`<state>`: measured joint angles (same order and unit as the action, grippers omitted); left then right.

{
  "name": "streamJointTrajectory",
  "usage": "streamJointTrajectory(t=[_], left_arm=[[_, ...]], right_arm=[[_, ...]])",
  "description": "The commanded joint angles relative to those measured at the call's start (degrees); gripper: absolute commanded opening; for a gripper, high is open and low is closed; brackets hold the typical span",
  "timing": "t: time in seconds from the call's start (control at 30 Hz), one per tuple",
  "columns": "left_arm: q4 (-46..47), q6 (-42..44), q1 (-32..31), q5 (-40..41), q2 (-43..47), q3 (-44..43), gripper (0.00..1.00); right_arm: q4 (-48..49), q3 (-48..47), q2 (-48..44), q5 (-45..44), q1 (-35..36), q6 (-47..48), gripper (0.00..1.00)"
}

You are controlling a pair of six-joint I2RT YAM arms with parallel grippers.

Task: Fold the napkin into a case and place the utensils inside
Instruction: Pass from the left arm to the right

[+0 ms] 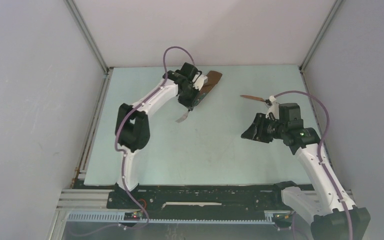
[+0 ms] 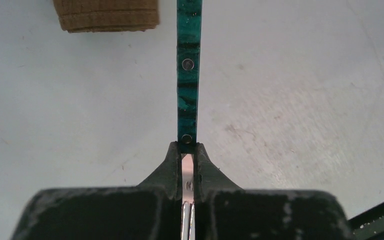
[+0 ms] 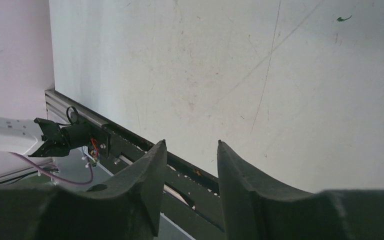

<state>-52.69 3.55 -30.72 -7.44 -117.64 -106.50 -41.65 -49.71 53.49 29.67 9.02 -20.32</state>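
My left gripper point(image 2: 187, 147) is shut on the teal-handled utensil point(image 2: 189, 75). The handle runs out past the fingertips, toward the folded dark-brown napkin point(image 2: 107, 15) lying on the table. In the top view the left gripper point(image 1: 196, 97) is at the back centre beside the napkin point(image 1: 213, 80), and the utensil's silver head point(image 1: 182, 118) sticks out below it. The reddish-brown knife-like utensil point(image 1: 252, 97) lies on the table at the right. My right gripper point(image 1: 247, 132) hovers in front of that knife, apart from it. In its wrist view the right gripper point(image 3: 190, 145) is open and holds nothing.
The pale table point(image 1: 205, 150) is walled by white panels on three sides. A black rail point(image 1: 205, 192) with the arm bases runs along the near edge, and the rail point(image 3: 130, 145) also shows in the right wrist view.
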Motion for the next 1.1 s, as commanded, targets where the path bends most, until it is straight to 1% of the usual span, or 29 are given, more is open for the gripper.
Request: streamJointTrajectory(t=[0.0,0.13,0.2,0.23,0.27,0.33,0.4,0.47,0.57,0.6,0.63,0.7,0.77,0.97,1.07], left_arm=[[-8.64,0.75,2.12,-0.37,-8.53,-11.18,0.00],[-13.40,0.37,3.97,-0.74,-17.84,-26.41,0.00],[-14.97,0.02,4.51,-1.01,-20.73,-31.04,0.00],[-15.24,-0.41,4.65,-1.38,-21.37,-31.85,0.00],[-15.07,-1.41,4.76,-1.68,-21.49,-31.74,0.00],[-14.76,-3.09,4.79,-1.27,-21.17,-30.74,0.00],[-14.30,-5.52,4.83,-1.13,-20.30,-28.83,0.00],[-13.34,-7.34,4.81,-0.72,-18.80,-26.29,0.00],[-10.04,-9.24,4.64,-1.00,-15.22,-20.96,0.00],[-8.21,-9.94,4.43,-1.11,-13.51,-18.62,0.00],[-6.64,-10.54,4.18,-0.83,-11.98,-16.24,0.00],[-3.51,-11.51,3.83,-0.65,-8.88,-11.69,0.00],[0.41,-12.95,3.70,-0.58,-6.06,-7.10,0.00],[7.35,-15.70,3.30,3.68,-0.38,1.90,0.00],[10.18,-16.46,3.22,5.27,1.72,4.89,0.00]], right_arm=[[0.45,0.51,0.30,1.67,-0.23,0.92,0.53],[4.13,1.68,2.52,3.11,0.00,-0.65,0.61],[9.63,3.50,5.11,4.45,0.81,-3.25,0.65],[13.59,4.41,7.02,4.69,1.58,-5.26,0.67],[17.98,5.22,9.23,5.18,2.79,-7.62,0.68],[30.18,6.93,14.37,4.65,6.02,-14.34,0.69],[45.21,8.59,21.04,2.09,9.84,-22.43,0.67],[60.17,8.71,29.37,1.01,13.67,-30.58,0.63],[80.05,4.34,43.56,2.35,18.54,-41.32,0.56],[85.63,2.63,48.02,2.99,19.44,-46.41,0.54],[89.40,0.65,53.62,3.75,20.43,-49.21,0.52],[92.67,-4.05,59.55,3.77,22.03,-51.83,0.49],[93.99,-5.41,62.32,2.34,23.13,-52.19,0.49],[91.15,-6.99,65.09,-0.66,24.54,-52.67,0.51],[92.69,-6.97,66.45,-0.34,24.77,-54.01,0.51]])
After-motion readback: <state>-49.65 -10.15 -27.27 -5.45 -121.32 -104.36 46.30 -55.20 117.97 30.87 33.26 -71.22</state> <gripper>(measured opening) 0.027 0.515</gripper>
